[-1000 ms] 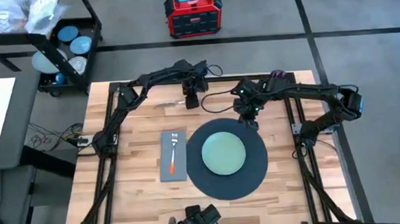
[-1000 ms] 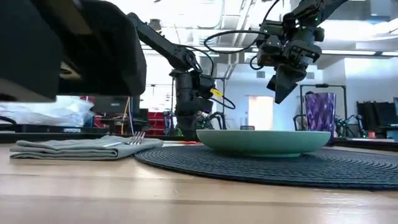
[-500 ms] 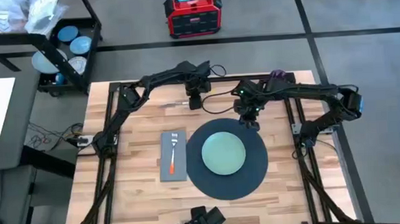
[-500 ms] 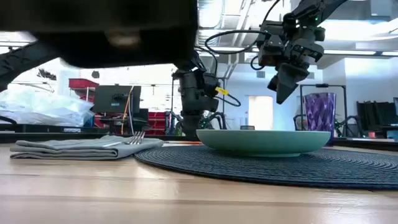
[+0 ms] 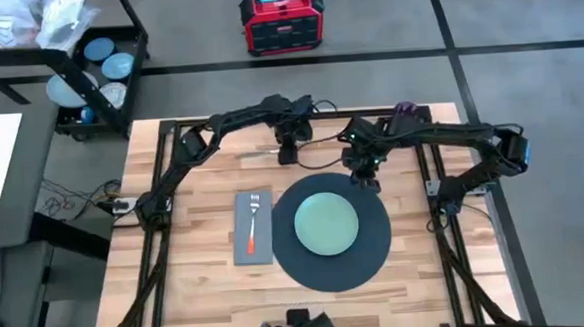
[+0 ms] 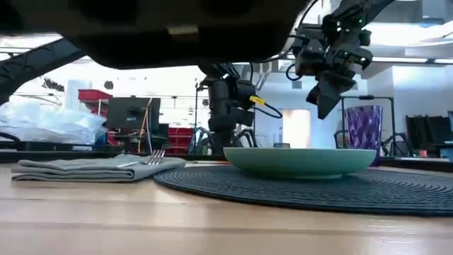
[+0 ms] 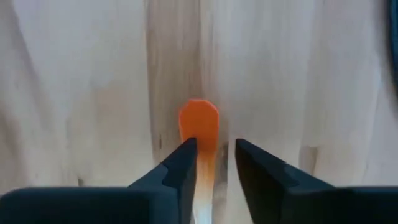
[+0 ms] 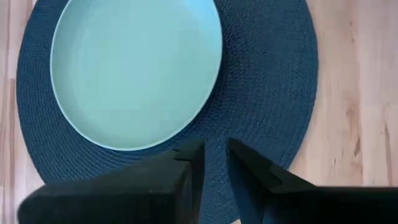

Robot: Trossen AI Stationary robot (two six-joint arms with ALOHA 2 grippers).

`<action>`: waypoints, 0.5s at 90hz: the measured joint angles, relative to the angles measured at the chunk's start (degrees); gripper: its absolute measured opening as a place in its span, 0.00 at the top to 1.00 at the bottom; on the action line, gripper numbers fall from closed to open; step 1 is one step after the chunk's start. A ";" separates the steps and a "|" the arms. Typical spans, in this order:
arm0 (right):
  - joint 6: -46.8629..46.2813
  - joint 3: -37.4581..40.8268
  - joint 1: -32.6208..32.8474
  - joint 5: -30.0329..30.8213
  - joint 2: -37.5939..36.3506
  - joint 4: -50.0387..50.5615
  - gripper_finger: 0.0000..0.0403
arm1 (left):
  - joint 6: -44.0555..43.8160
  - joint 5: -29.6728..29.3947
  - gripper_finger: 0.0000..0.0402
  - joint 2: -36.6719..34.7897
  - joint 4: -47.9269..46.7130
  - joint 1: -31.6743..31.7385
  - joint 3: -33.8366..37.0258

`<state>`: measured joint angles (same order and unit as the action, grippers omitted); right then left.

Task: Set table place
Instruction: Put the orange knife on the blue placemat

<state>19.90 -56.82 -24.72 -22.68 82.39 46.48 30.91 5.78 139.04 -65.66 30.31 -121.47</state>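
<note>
Orange is what I see first on the left wrist feed: a rounded orange handle end (image 7: 199, 127) lying on the pale wood, with the left end effector (image 7: 211, 165) right over it, its two dark fingers (image 7: 180, 168) set narrowly apart on either side of the handle. I can't tell whether they are actually pressing on it, and I can't tell which utensil it belongs to, since the rest is hidden between the fingers.

From overhead, the left end effector (image 5: 287, 152) sits at the far middle of the table (image 5: 208, 278), just beyond the rim of the dark round mat (image 5: 377, 254). The right end effector (image 5: 365, 175) hangs above the far edge of that mat, close beside the left one. On its wrist feed its fingers (image 8: 186, 165) stand a narrow gap apart with nothing between them, and in the low view it is well clear of the table surface, above the plate.

The pale green plate (image 5: 326, 225) rests at the centre of the mat. Just beside the mat lies the grey napkin (image 5: 247, 251), and the orange-handled fork (image 5: 253, 224) lies on it, tines pointing toward the far edge. The purple cup (image 6: 364, 127) stands near the far right corner of the table, behind the right arm.
</note>
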 joint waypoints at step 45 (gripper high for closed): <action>-0.52 0.00 3.05 0.00 0.00 1.63 0.86 | 0.55 -8.57 0.51 -0.14 -0.12 0.06 0.39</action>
<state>19.38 -56.82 -21.67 -22.68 82.39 48.11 31.46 -2.79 138.90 -65.78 30.37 -121.08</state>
